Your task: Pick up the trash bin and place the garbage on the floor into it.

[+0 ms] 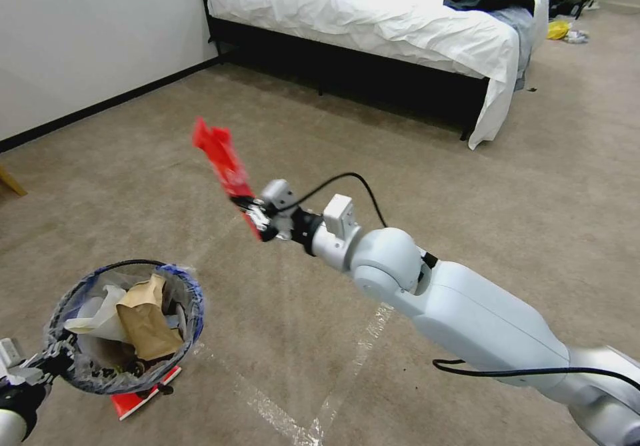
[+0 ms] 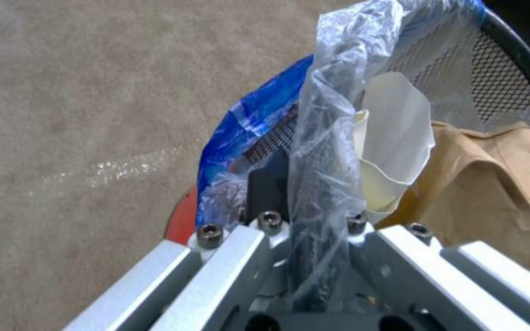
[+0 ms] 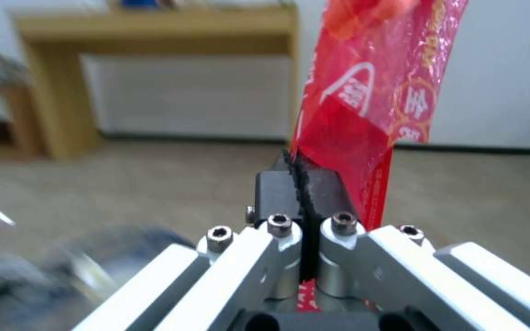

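Note:
My left gripper [image 1: 30, 366] is shut on the near rim of the trash bin [image 1: 190, 299], a black mesh bucket with a crinkled clear and blue liner, held above the floor [image 1: 467, 186] at the lower left. Brown paper [image 1: 147, 326] and white paper [image 1: 100, 313] lie inside it. The left wrist view shows the left gripper [image 2: 296, 184] clamping liner and rim, with the mesh wall [image 2: 504, 78] beyond. My right gripper [image 1: 257, 216] hangs in mid-air right of and beyond the bin, shut on a long red wrapper [image 1: 220, 156]. In the right wrist view the right gripper [image 3: 300, 172] pinches the wrapper [image 3: 375, 92].
A bed [image 1: 400, 26] with white sheets and dark clothes stands at the back. A white wall runs along the left. Shiny tape lines [image 1: 353, 359] cross the carpet. A red part [image 1: 137, 399] shows beneath the bin. A wooden desk [image 3: 154, 27] stands against the far wall.

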`<state>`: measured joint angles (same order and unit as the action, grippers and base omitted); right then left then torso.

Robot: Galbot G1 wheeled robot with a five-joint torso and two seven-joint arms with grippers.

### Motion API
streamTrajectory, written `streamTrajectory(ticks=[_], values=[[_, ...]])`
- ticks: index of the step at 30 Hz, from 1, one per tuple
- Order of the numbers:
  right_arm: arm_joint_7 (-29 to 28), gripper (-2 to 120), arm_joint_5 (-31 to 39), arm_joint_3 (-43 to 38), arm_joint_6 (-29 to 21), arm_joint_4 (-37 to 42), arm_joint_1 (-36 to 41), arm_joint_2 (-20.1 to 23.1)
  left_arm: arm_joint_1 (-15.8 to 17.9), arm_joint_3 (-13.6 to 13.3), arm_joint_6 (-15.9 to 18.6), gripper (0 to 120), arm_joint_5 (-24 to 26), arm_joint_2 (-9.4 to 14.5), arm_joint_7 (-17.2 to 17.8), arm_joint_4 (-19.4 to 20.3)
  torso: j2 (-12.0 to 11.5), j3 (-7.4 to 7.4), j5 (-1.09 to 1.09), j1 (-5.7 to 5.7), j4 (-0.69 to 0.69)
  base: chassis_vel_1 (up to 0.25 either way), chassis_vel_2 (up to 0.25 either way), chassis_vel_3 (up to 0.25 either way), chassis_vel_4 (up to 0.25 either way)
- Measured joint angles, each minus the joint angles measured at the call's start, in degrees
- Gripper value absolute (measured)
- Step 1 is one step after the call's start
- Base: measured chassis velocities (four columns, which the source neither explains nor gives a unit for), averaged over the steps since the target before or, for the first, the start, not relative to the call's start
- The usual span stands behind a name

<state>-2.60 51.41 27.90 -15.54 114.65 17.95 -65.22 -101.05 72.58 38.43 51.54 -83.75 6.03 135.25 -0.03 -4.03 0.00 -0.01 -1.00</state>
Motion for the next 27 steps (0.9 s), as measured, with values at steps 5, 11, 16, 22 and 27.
streamTrajectory(ticks=[5, 11, 16, 22, 27], values=[[-0.2, 0, 4.3, 4.0, 4.8, -0.6, -2.7, -3.5, 0.2, 0.0, 0.0, 1, 0.0, 0.1, 0.0, -0.1, 0.0, 0.00, 0.00, 0.00, 0.00, 0.000, 0.000, 0.000, 0.000], [0.3, 0, 7.5, 8.7, 8.7, -2.1, -4.6, -6.7, 0.8, -0.3, 0.1, 1, -0.1, 0.2, 0.1, -0.4, 0.0, 0.00, 0.00, 0.00, -0.01, 0.000, 0.000, 0.000, 0.000], [0.9, 0, 8.6, 11.8, 10.6, -3.3, -5.0, -8.5, 1.1, -0.4, 0.2, 1, -0.1, 0.2, 0.1, -0.5, 0.0, 0.00, 0.00, 0.00, -0.01, 0.000, 0.000, 0.000, 0.000], [1.1, 0, 8.0, 16.6, 11.8, -5.9, -5.6, -10.5, 1.3, -0.3, 0.3, 1, 0.0, 0.2, 0.2, -0.5, 0.0, 0.00, 0.00, 0.00, -0.01, 0.000, 0.000, 0.000, 0.000], [1.5, 0, 6.8, 19.7, 12.9, -8.1, -5.6, -11.0, 1.3, -0.1, 0.3, 1, 0.1, 0.3, 0.2, -0.5, 0.0, 0.00, 0.00, 0.00, -0.01, 0.000, 0.000, 0.000, 0.000]])
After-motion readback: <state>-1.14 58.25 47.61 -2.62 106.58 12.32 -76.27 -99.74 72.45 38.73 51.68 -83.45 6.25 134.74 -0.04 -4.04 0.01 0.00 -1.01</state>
